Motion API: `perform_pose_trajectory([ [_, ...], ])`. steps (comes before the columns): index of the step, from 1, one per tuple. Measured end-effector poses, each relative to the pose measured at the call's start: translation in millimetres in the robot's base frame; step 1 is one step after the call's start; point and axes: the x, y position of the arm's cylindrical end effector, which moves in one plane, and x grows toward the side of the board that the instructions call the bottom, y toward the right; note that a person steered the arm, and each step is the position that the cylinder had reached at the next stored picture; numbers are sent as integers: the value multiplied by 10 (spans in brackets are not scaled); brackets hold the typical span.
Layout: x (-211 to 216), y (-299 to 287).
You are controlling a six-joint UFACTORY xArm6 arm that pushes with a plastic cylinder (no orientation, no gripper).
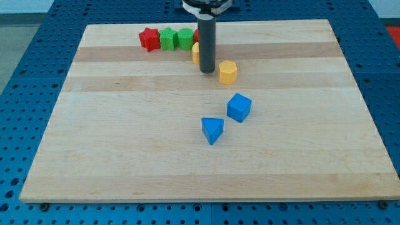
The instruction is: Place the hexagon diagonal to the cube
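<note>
My tip [207,72] sits on the board just to the view's left of the yellow hexagon [228,72], close beside it, though I cannot tell whether the two touch or a sliver of wood shows between them; the rod is bare and holds nothing, since it can only push. The yellow hexagon lies in the upper middle of the wooden board [125,156], above and slightly to the view's left of the blue cube [239,107], near it but apart. A risk, as I judge it, is that a push from this side sends the hexagon off towards the view's right only, leaving it in a poor place relative to the cube, or that an off-centre contact makes it spin and slip off the tip. A push aimed downward could drive it into the cube and shift the very reference it is to be set against. The blue triangular block [212,130] sits just below and left of the cube. Behind the rod a yellow block [195,52] is mostly hidden, its shape unreadable. Along the top stand a red star [149,39] and two green blocks [177,39], a star and a cylinder; something red may lie behind the rod.
</note>
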Motion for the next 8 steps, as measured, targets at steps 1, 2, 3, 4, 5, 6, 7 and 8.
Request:
perform_pose_trajectory([
  [1,11,107],
  [2,11,207],
  [3,4,250],
  [4,-16,250],
  [5,-19,252],
  [6,-19,304],
  [7,-19,321],
  [8,-34,321],
])
